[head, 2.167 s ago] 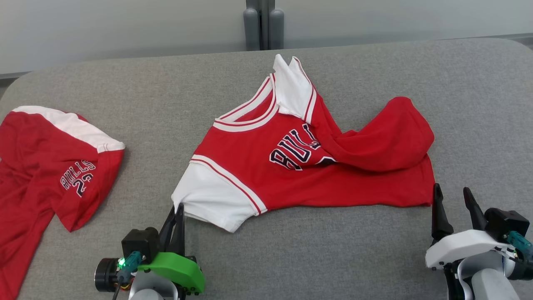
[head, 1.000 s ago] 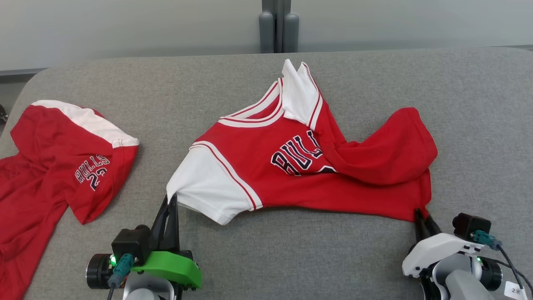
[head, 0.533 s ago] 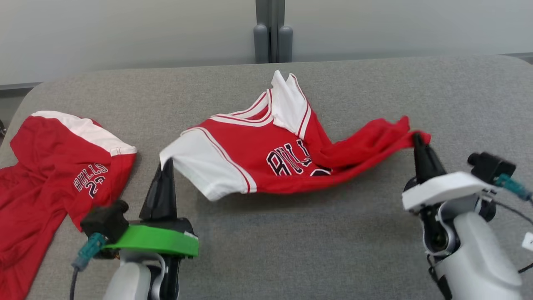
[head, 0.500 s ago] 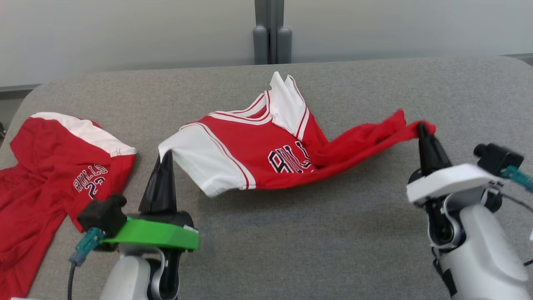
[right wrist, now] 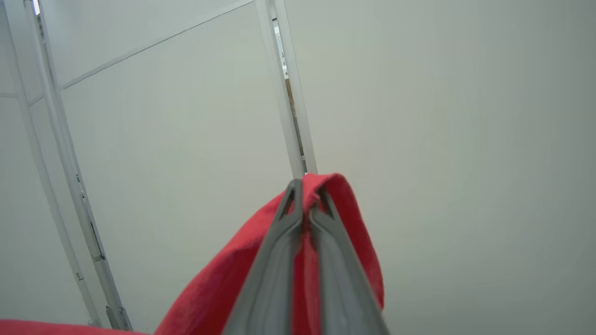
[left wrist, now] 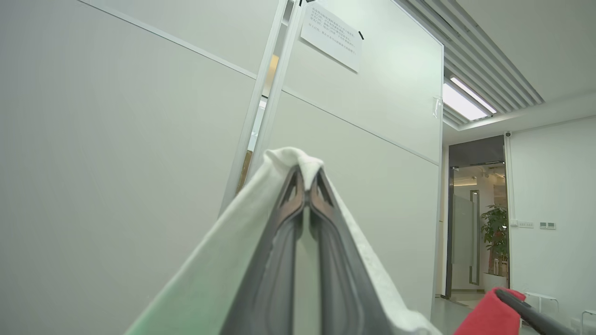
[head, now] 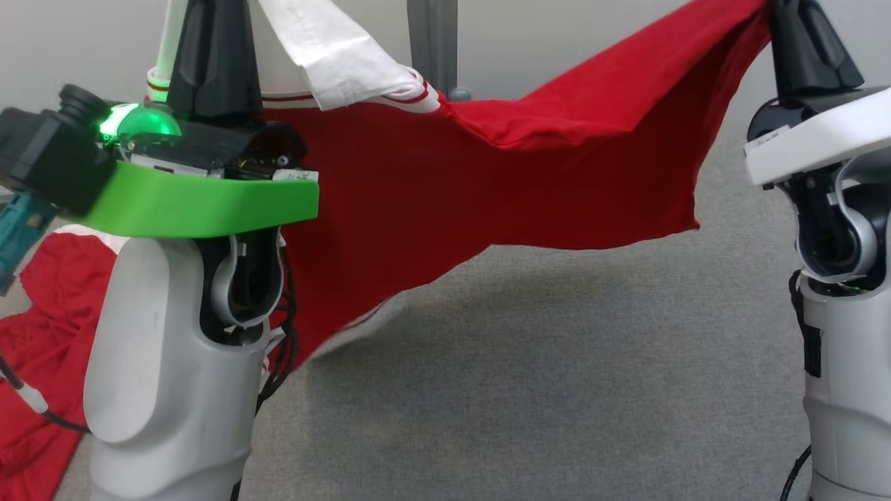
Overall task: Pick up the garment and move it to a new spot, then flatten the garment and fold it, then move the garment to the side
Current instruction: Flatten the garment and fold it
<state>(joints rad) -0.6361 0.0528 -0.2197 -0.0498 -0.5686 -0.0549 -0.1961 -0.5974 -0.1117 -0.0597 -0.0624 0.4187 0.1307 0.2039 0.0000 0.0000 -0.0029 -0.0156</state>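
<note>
Off the table: the red-and-white jersey [head: 487, 188] hangs in the air between the robot's two raised arms, above the grey cloth-covered table [head: 557, 390]. On the left, the left gripper [left wrist: 305, 174] has its fingers pressed together on a fold of the white sleeve [head: 334, 56]. On the right, the right gripper [right wrist: 305, 193] pinches a red edge of the body the same way, and in the wrist views cloth wraps over both pairs of tips. The pick-up looks done and the carry to a new spot appears to be in hand. Laying the jersey down, flattening it, folding it and moving it to the side are all left to do.

At the far left a second red garment [head: 42, 348] lies rumpled on the table, partly behind the left forearm — no part of the present lift. The jersey, read from the left, starts with the white sleeve and its red-striped trim flopped over beside the dark fingers. The red body then sags in a slack sheet between the two grips. Its lower edge dips lowest near the left arm, where a strip of white trim comes close to the table — whether it touches cannot be told. From there the edge climbs to a loose corner on the right. The cloth is creased and doubled, not spread out, and no lettering faces the head camera.
</note>
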